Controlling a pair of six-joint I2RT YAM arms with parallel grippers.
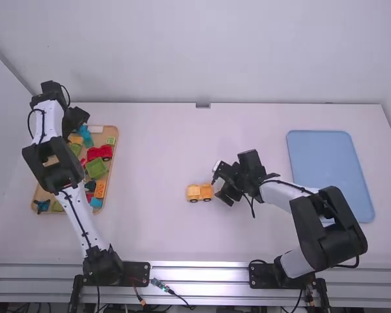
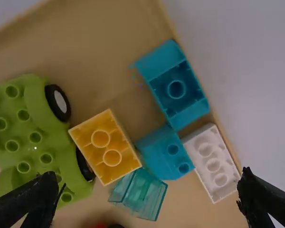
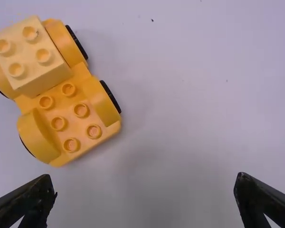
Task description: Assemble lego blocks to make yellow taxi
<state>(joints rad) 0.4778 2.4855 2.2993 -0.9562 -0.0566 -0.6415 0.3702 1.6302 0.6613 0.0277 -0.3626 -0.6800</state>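
1. High view: yellow wheeled base (image 1: 194, 193) stands near the middle of the white tabletop (image 1: 155, 150), just beside the right hand (image 1: 219, 184).
2. Right wrist view: pale yellow block (image 3: 33, 59) sits on one end of the base; studs exposed on the other end. Right hand's fingers wide apart, nothing between them.
3. Left hand (image 1: 76, 117) is at the far end of the tan tray (image 1: 113, 153).
4. Left wrist view: its fingers also apart, over loose parts: yellow block (image 2: 106, 147) between green wheeled base (image 2: 33, 128) and blue block (image 2: 164, 154); white block (image 2: 213, 164) near the tray's edge.
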